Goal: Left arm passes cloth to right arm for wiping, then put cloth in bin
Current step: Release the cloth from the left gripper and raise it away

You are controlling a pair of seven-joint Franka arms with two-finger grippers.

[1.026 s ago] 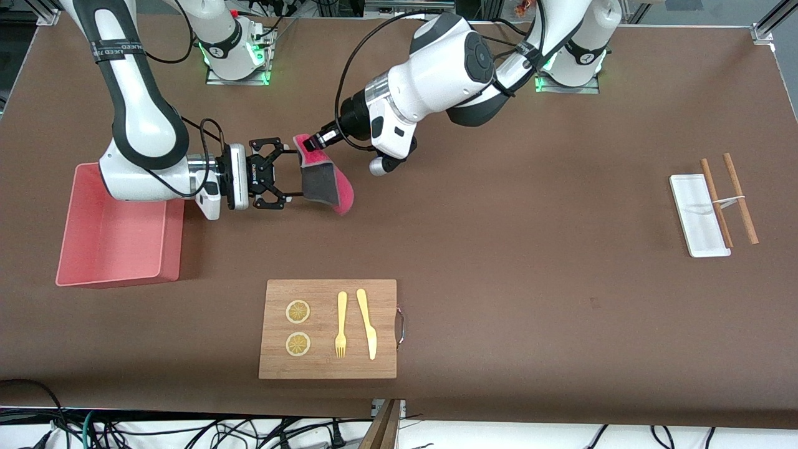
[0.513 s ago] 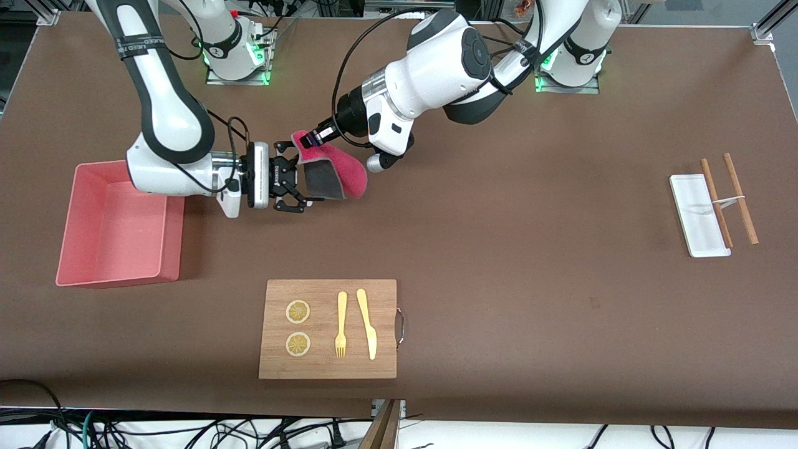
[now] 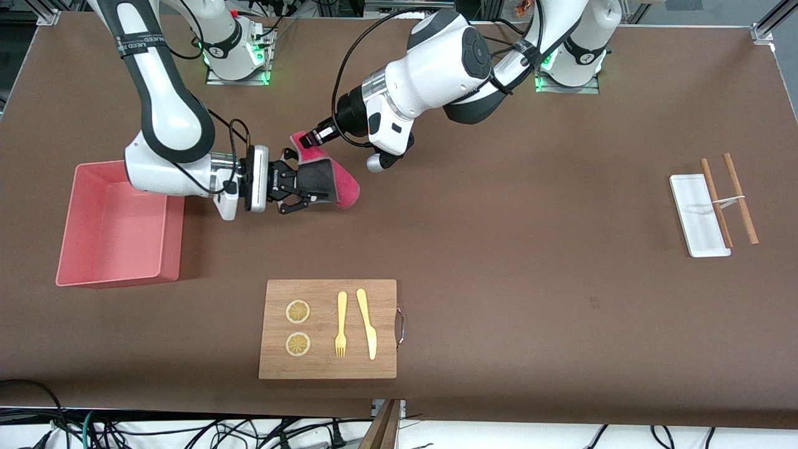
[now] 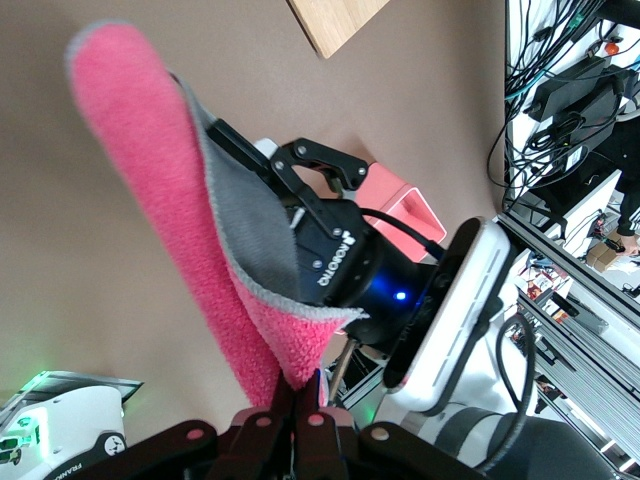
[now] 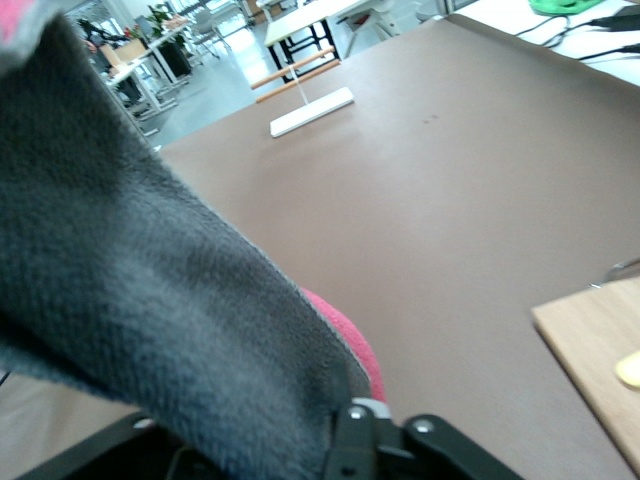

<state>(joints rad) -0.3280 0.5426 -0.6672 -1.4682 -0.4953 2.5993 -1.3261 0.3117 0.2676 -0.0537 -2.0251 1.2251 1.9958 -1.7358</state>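
Since the earlier frames, the right gripper (image 3: 307,186) has been brought up against the cloth (image 3: 327,178), and its fingers, spread wide a second ago, have been drawn in around the grey face.

The cloth is being held up in the air over the bare table (image 3: 530,206), between the two grippers, with its grey side turned toward the right gripper and its pink side hanging outward in a fold. Its upper corner is being pinched by the left gripper (image 3: 307,141), whose fingers are seen clamped tight on the pink edge in the left wrist view (image 4: 292,400). Its lower grey part is between the right gripper's fingers (image 4: 240,150), which are still closing around the fabric. So the cloth is being gripped only by the left gripper so far.

The bin (image 3: 118,224) is being left at the right arm's end of the table, beside the right arm's wrist. A board (image 3: 328,328) with two lemon slices (image 3: 298,311), a fork (image 3: 341,325) and a knife (image 3: 367,323) is lying nearer the camera. A white tray (image 3: 698,215) with two wooden sticks (image 3: 728,198) is lying toward the left arm's end.
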